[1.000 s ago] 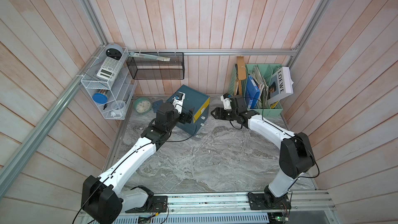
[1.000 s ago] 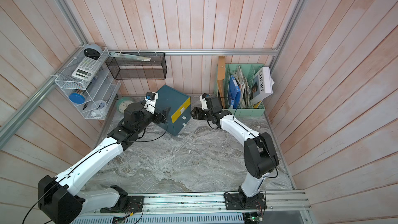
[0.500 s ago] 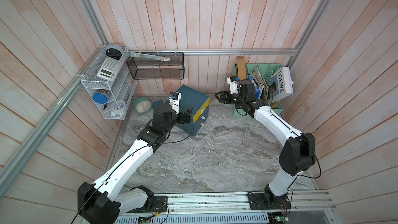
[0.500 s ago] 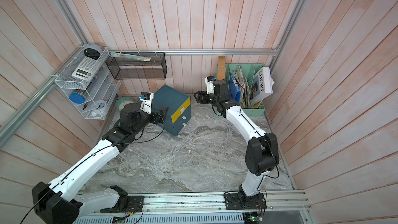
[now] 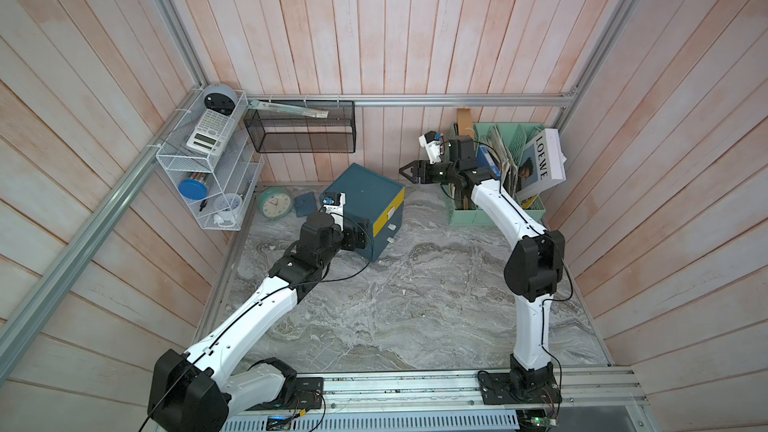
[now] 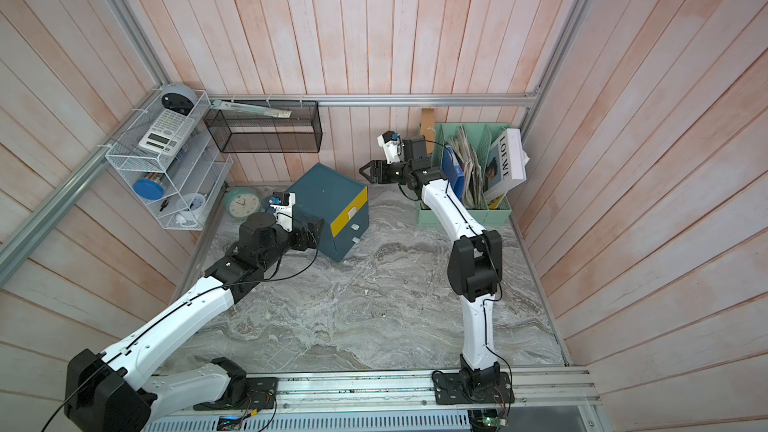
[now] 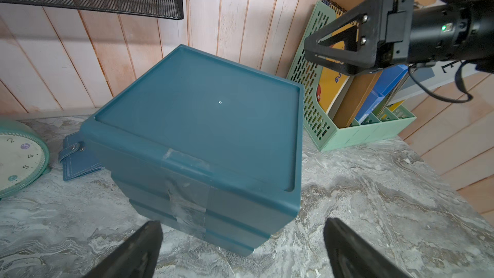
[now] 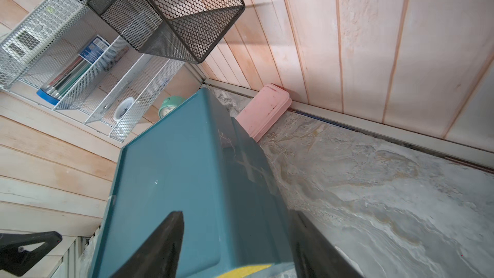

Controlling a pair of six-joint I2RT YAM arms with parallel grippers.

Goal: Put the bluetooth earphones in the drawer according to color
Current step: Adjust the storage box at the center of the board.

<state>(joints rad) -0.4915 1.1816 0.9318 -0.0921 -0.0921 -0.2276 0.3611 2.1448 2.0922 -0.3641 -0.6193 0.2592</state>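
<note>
The drawer is a dark teal cabinet with a yellow top front and two teal fronts below, all pushed in; it stands at an angle near the back wall. My left gripper is open wide, high in the air near the cabinet's taped rear side, and holds nothing. My right gripper hangs open in the air above the cabinet's far right corner, clear of it, and also shows in the left wrist view. In the right wrist view its fingers frame the cabinet top. No bluetooth earphones are in view.
A mint-green clock and a blue wallet lie left of the cabinet. A pink case lies behind it by the wall. A mint file rack stands at the back right. A black mesh basket and a white wire shelf hang on the walls.
My right gripper has lifted from beside the drawer fronts and drawn back toward the file rack. My left arm has pulled back a little from the cabinet.
</note>
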